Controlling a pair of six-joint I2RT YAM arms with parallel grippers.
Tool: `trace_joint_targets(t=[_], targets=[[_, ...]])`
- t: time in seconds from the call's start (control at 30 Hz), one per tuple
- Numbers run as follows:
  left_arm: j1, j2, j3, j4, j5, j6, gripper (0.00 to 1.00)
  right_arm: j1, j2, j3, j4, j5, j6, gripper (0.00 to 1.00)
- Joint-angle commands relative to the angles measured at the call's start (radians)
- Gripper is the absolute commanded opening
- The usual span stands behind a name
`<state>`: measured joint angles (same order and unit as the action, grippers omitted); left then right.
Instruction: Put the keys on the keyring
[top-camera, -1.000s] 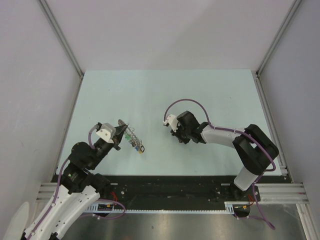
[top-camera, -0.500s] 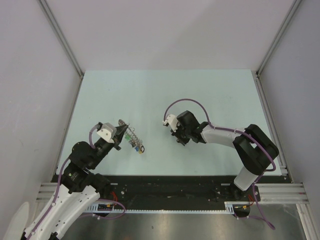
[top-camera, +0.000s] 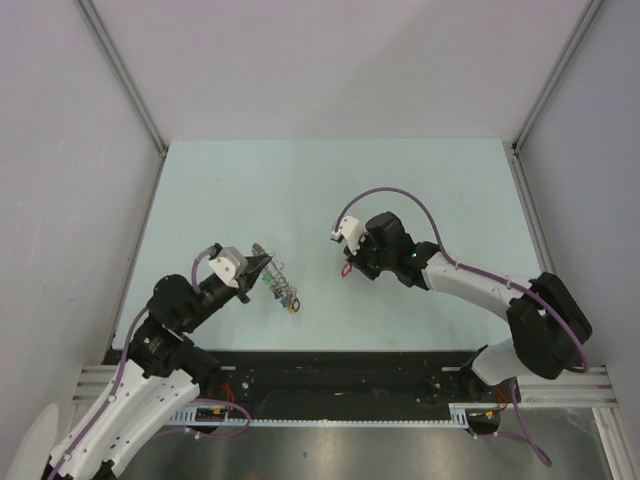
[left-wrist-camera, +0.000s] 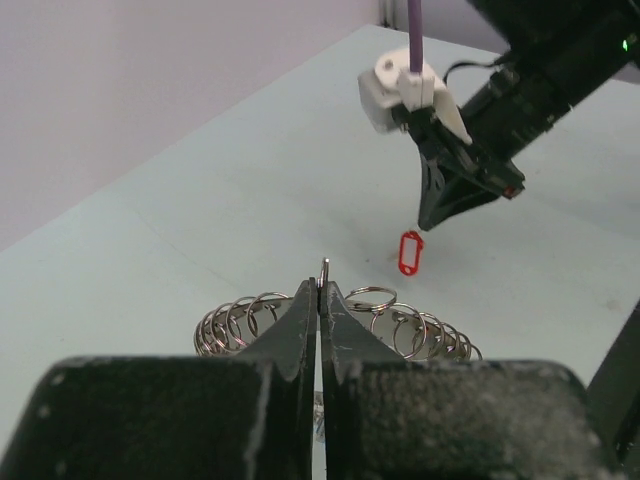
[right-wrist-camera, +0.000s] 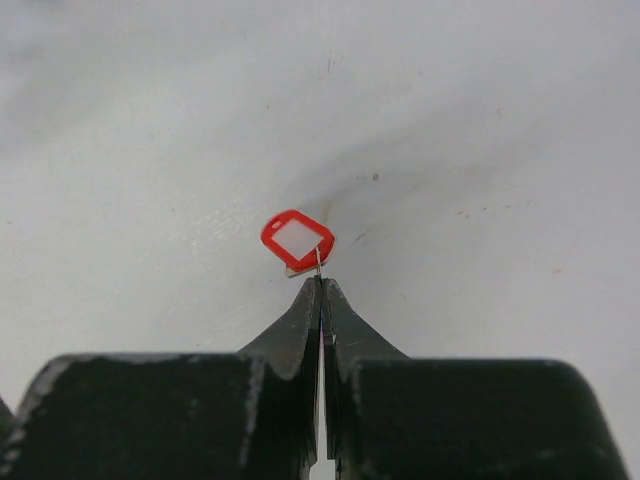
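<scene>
Keyring (top-camera: 281, 287): found at the near left of the table (top-camera: 300, 190), just ahead of my left tool (top-camera: 262, 264). It shows as a line of small silver rings with coloured tags, running from the tool tips toward the near edge. In the left wrist view my left tool (left-wrist-camera: 320, 285) is pressed together, with a thin piece of the keyring's (left-wrist-camera: 340, 322) metal standing up between the tips.

Key (right-wrist-camera: 318, 262): held by my right tool (right-wrist-camera: 320, 285), near the middle of the table and well apart from the keyring. The jaws are pressed together on a thin strip of metal, seen edge-on. Its red tag (right-wrist-camera: 297, 238) sits just beyond the tips. From the left wrist view the red tag (left-wrist-camera: 410, 252) hangs below the right tool (left-wrist-camera: 432, 215). I cannot tell whether it touches the table.
</scene>
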<state>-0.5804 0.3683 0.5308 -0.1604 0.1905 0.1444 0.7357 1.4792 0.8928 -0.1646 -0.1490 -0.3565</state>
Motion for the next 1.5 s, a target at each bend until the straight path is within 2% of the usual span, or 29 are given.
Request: trace_joint_targets(t=[0.0,0.23,0.53,0.83,1.1,1.47], targets=[[-0.002,0.036,0.020,0.094,0.139,0.043,0.00,0.001,-0.129,-0.009,0.031,-0.047,-0.012,0.00],[-0.004,0.190,0.092,0.090,0.314,0.050,0.01,0.045,-0.279,-0.025,0.051,-0.055,-0.027,0.00],[-0.007,0.363,0.189,0.062,0.463,0.093,0.00,0.094,-0.457,-0.040,0.108,-0.139,-0.024,0.00],[-0.006,0.339,0.124,0.111,0.579,0.121,0.00,0.206,-0.470,-0.040,0.137,-0.123,-0.041,0.00],[-0.006,0.313,0.084,0.156,0.581,0.104,0.00,0.277,-0.454,-0.040,0.154,-0.075,-0.036,0.00],[-0.006,0.291,0.055,0.243,0.570,0.041,0.00,0.284,-0.427,-0.040,0.189,-0.083,-0.027,0.00]])
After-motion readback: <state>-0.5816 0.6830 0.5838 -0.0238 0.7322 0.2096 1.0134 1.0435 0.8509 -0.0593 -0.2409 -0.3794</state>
